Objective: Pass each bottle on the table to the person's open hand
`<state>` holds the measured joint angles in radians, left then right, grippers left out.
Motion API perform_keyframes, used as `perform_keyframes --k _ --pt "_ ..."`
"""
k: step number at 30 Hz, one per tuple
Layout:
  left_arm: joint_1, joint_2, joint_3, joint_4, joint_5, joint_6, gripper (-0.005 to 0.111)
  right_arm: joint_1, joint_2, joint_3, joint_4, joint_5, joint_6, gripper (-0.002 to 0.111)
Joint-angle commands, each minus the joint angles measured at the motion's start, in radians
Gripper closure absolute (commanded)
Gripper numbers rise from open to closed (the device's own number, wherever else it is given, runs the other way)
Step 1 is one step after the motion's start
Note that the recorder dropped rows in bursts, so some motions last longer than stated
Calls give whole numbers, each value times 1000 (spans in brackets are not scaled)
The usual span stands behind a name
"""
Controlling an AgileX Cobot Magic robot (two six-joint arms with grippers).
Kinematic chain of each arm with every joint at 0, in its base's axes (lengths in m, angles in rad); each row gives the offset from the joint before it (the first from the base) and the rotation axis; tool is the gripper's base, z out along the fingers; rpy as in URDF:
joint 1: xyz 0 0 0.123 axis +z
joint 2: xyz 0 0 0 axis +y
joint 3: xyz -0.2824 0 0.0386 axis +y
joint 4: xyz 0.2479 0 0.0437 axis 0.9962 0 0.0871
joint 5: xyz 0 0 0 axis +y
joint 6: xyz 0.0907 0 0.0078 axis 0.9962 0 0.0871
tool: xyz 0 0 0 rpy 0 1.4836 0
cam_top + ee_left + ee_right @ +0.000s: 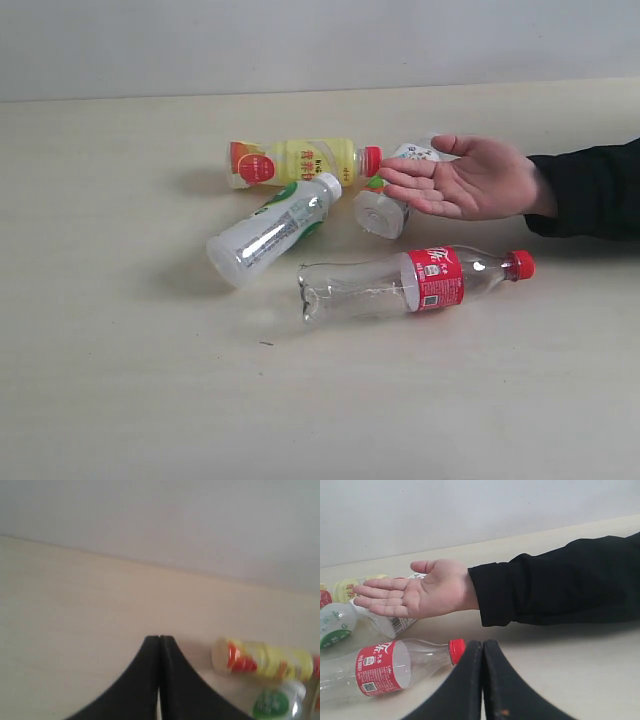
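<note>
Several bottles lie on the cream table [120,380]. A yellow bottle [300,160] with a red cap lies at the back. In front of it lies a clear bottle with a white cap and green label [272,228]. Another white-capped one [385,205] lies partly under the person's open hand [465,178]. Nearest the front is the clear bottle with red label and cap [415,282]. Neither gripper shows in the exterior view. My left gripper [159,638] is shut and empty, left of the yellow bottle [262,661]. My right gripper [482,643] is shut and empty beside the red cap [456,650].
The person's black-sleeved forearm [590,188] reaches in from the right, palm up above the table. A pale wall [320,40] runs behind the table's far edge.
</note>
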<state>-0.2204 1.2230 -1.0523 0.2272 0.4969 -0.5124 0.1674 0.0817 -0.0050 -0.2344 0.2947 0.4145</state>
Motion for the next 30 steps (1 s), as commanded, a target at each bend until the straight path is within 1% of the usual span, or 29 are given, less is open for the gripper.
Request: perform_keyframes --k 1,4,6,8,11,13,14,15,21,26,30 --pt "-157 203 -144 -120 201 340 107 -5 7 5 0 -13 -2 108" --pt "-241 336 -245 -120 308 431 105 -5 7 5 0 -13 -2 108" --pt "-288 408 -313 -122 373 488 97 -5 7 5 0 -13 -2 108" --pt "-325 482 -378 -126 435 539 81 -5 7 5 0 -13 -2 108" --pt "-361 572 -460 -126 507 556 47 -5 7 5 0 -13 -2 108" --pt "-375 622 -494 -126 516 556 29 -5 7 5 0 -13 -2 108" --pt "-380 644 -508 -126 514 556 22 -5 7 5 0 -13 -2 108" --pt "-384 661 -520 -126 510 556 20 -5 7 5 0 -13 -2 108" --pt "-386 770 -572 -126 506 568 22 -5 7 5 0 -13 -2 108" --pt "-386 823 -593 -161 519 636 22 -5 7 5 0 -13 -2 108" --pt "-386 845 -599 -227 523 752 22 -5 7 5 0 -13 -2 108"
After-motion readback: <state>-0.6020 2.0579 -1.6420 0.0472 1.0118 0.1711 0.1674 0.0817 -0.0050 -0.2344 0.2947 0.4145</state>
